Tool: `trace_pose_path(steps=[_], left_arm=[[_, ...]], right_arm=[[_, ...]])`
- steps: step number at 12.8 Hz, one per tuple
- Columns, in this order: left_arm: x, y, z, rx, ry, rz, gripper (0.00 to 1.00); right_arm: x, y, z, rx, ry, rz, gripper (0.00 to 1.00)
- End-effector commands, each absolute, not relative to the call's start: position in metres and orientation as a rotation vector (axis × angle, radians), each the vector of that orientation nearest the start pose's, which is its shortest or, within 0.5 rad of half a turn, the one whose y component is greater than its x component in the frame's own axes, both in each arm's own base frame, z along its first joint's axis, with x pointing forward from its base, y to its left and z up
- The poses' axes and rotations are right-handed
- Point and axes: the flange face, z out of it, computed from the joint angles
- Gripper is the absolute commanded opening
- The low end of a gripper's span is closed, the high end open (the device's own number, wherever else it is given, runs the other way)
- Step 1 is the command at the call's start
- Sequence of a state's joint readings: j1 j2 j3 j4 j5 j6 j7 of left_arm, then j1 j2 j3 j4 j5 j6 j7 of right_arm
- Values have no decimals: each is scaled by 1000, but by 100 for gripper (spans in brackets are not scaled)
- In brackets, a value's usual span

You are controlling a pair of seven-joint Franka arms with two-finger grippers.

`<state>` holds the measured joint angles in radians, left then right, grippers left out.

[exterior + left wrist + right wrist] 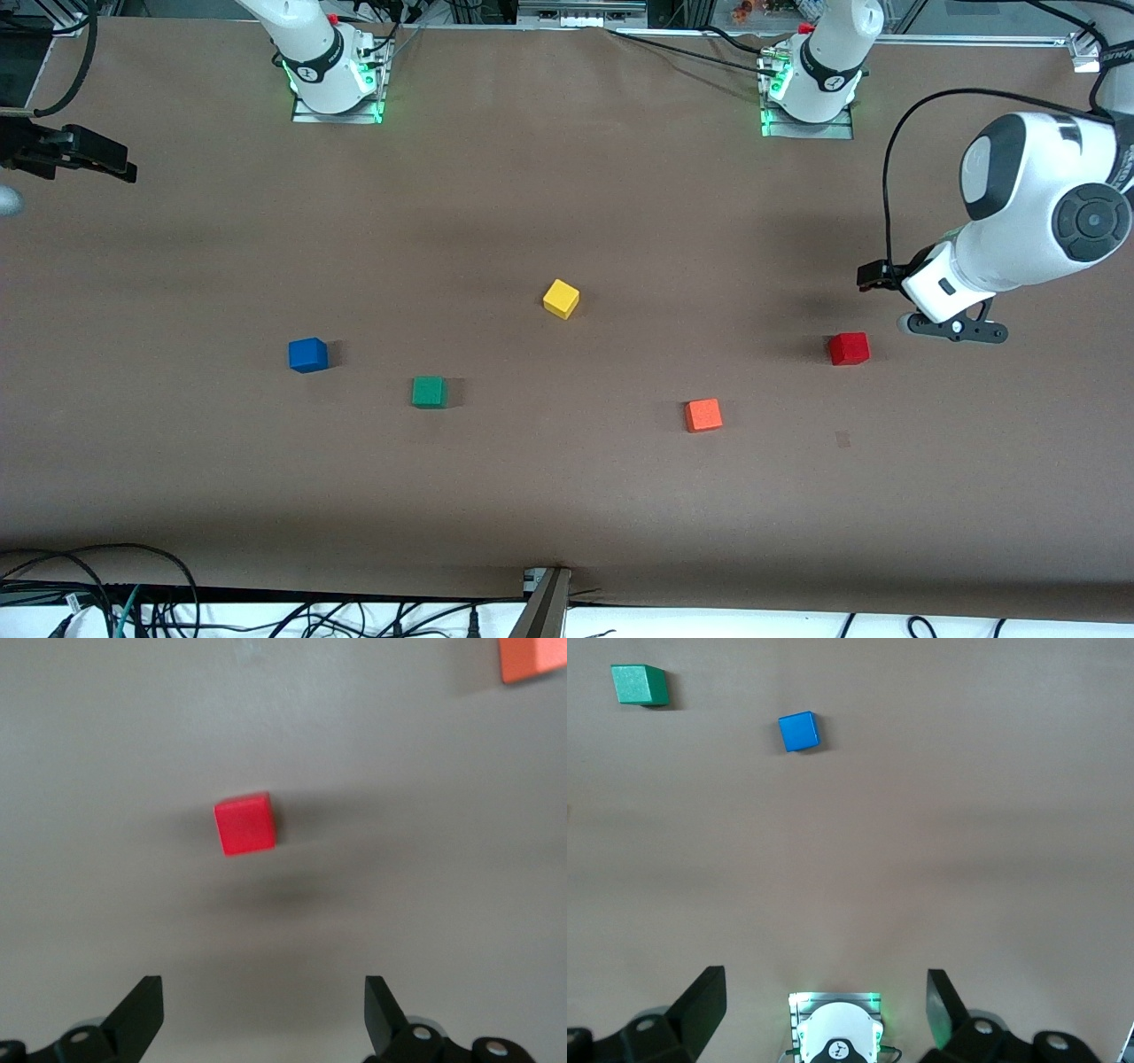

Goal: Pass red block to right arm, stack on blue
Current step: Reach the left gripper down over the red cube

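Step one, reach: our left gripper [263, 1014], jaws wide, hovers beside the red block [849, 348] near the table's left-arm edge; next, descend and straddle; right gripper [824, 1010] waits, wide.

5 blocks lay apart on the table [567, 496]. The red block [849, 348] sat toward the left arm's end, with the orange block [703, 415] nearer the front camera and toward the middle. The yellow block [561, 299] lay near the table's middle, farthest of the 5 from the camera. The green block [429, 392] lay nearer the camera, toward the right arm's end, and the blue block [307, 354] lay closest to that end. The left gripper [264, 1014] hung spread over bare table just beside the red block. The right gripper [826, 1005] waited spread at the right arm's end, well apart from the blocks.
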<state>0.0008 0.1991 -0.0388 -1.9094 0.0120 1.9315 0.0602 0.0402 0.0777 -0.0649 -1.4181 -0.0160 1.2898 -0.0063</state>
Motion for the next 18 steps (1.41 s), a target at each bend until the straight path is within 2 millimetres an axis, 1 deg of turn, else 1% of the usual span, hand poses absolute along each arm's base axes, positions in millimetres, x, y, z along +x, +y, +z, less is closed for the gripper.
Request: trace_pose_path(steps=[1, 3, 4, 5, 6, 8, 9, 10, 11, 12, 13, 16, 17, 18], left_arm=[[599, -11, 338, -3138, 132, 193, 100], [613, -9, 305, -3145, 119, 111, 100], [615, -5, 289, -3146, 107, 115, 100], [614, -5, 279, -3147, 107, 130, 100], [613, -4, 276, -3147, 105, 139, 100], [609, -3, 264, -3147, 98, 156, 100], [607, -3, 255, -3147, 95, 159, 100], [604, -3, 243, -3148, 71, 152, 100], [601, -5, 235, -3148, 28, 145, 100], [599, -4, 227, -3148, 18, 147, 100], [599, -4, 224, -3149, 16, 140, 100], [595, -3, 206, -3151, 15, 63, 100], [594, -3, 198, -3152, 15, 60, 100], [594, -3, 196, -3152, 15, 62, 100]], right_arm=[[548, -16, 632, -3143, 39, 317, 100], [549, -16, 630, -3143, 32, 322, 100], [551, -17, 628, -3141, 17, 329, 100], [552, -17, 626, -3140, 17, 334, 100], [552, -16, 626, -3141, 10, 332, 100], [555, -15, 620, -3137, 2, 351, 100], [556, -15, 619, -3137, 2, 351, 100], [557, -14, 618, -3137, -3, 356, 100], [558, -11, 615, -3136, -10, 363, 100], [562, -8, 606, -3134, -17, 387, 100], [564, -8, 601, -3133, -12, 404, 100], [565, -6, 599, -3132, 2, 411, 100], [567, -4, 595, -3130, -15, 425, 100], [567, -2, 594, -3128, -20, 430, 100]])
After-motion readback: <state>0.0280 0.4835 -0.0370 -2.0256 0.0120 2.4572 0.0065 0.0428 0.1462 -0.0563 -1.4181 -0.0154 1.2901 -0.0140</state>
